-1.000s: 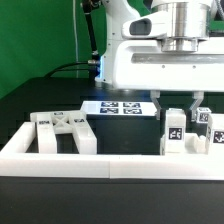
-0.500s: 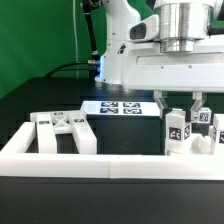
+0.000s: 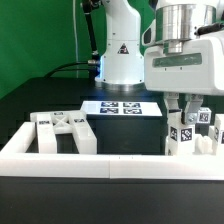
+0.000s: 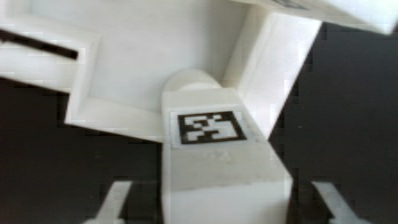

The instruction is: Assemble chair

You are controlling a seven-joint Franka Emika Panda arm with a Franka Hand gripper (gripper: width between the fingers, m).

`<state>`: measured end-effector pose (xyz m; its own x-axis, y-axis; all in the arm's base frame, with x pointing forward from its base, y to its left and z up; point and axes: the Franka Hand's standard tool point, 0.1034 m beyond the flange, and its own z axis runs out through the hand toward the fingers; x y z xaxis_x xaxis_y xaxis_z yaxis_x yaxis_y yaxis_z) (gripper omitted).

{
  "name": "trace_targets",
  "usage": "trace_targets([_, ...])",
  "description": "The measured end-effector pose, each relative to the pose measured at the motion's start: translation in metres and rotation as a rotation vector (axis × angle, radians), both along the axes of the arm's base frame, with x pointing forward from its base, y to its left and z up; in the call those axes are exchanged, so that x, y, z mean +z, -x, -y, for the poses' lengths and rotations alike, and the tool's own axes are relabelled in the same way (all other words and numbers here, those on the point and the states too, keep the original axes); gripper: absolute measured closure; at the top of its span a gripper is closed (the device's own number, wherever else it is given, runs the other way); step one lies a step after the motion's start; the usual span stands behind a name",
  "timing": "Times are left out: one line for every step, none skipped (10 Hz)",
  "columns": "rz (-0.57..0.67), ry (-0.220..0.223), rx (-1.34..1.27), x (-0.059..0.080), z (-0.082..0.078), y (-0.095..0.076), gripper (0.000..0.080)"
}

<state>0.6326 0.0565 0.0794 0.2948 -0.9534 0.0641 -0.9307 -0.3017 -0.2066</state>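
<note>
Gripper in the exterior view hangs low over the black table, its two fingers drawn in narrow and clamped on an upright post of the chair, tag facing the camera. The post's foot is hidden behind the long white rail in front of the gripper. Just beside the gripper, toward the exterior view's right, stand more tagged white pieces. Well apart, toward the exterior view's left, lies a frame piece. Behind the gripper lies the marker board.

From the wrist view, the post runs out from between the fingers, gripped on both sides, its tag in plain sight. Beyond its far end, other white chair parts lie on the dark table.
</note>
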Motion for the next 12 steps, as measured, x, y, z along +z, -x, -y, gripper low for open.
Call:
trace_targets([0.0, -0.004, -0.019, 0.0, 0.0001, 0.0001, 0.0505])
trace_targets([0.0, -0.012, -0.046, -0.0006, -0.0006, 0.0002, 0.0505])
trace_targets([0.001, 0.0, 0.008, -0.0004, -0.0004, 0.0002, 0.0334])
trace_targets([-0.004, 0.011, 0.071, 0.0014, 0.0006, 0.0006, 0.0215])
trace_targets([-0.003, 0.022, 0.121, 0.0022, 0.0007, 0.0004, 0.0215])
trace_targets([-0.004, 0.055, 0.251, 0.002, 0.0006, 0.0006, 0.0161])
trace_targets([-0.004, 0.085, 0.387, 0.002, 0.0001, 0.0006, 0.0153])
trace_targets([-0.004, 0.109, 0.498, 0.0021, -0.001, 0.0007, 0.0153])
trace_targets([-0.003, 0.137, 0.622, 0.0019, -0.0008, 0.0008, 0.0153])
trace_targets([-0.003, 0.157, 0.717, 0.0014, -0.001, 0.0012, 0.0151])
trace_targets([-0.005, 0.178, 0.819, 0.0006, -0.0016, 0.0016, 0.0151])
trace_targets([-0.006, 0.199, 0.915, 0.0005, -0.0006, 0.0014, 0.0151])
